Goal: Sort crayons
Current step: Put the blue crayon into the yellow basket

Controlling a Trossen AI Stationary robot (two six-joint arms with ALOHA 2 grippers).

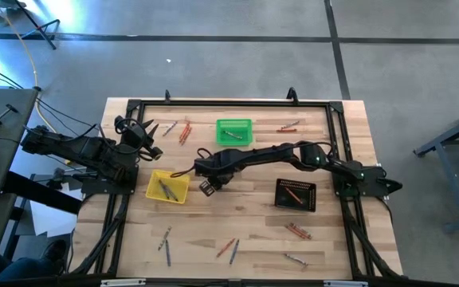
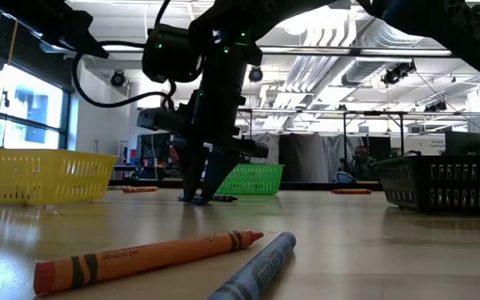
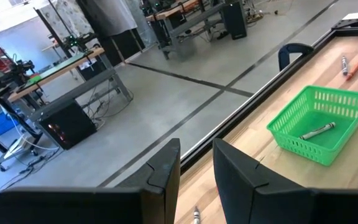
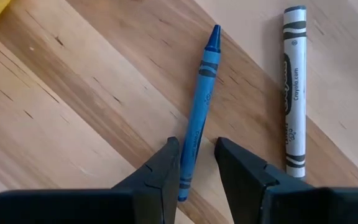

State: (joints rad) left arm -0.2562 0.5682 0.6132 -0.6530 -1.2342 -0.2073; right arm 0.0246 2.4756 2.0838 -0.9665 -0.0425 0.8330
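Fingers of the right end effector (image 4: 196, 167) stand apart on either side of a blue paper-wrapped crayon (image 4: 199, 106), whose blunt end lies in the gap between them; contact cannot be told. That end effector sits low over the middle of the light wooden tabletop (image 1: 245, 231), between the small yellow mesh basket (image 1: 167, 186) and the small black mesh basket (image 1: 296, 194). Bare wood lies open all round it. The blue crayon lies flat on the wood, its tip pointing away from the fingers. A grey crayon (image 4: 294, 87) with a pale wrapper lies just beside it, apart from it.

The left end effector (image 3: 196, 163) waits near the tabletop's far left edge, its fingers a little apart and empty. From there the small green mesh basket (image 3: 321, 122) holds one grey crayon (image 3: 317, 131). In the low view an orange-red crayon (image 2: 144, 257) and a blue-grey crayon (image 2: 261, 268) lie close together near the front edge.
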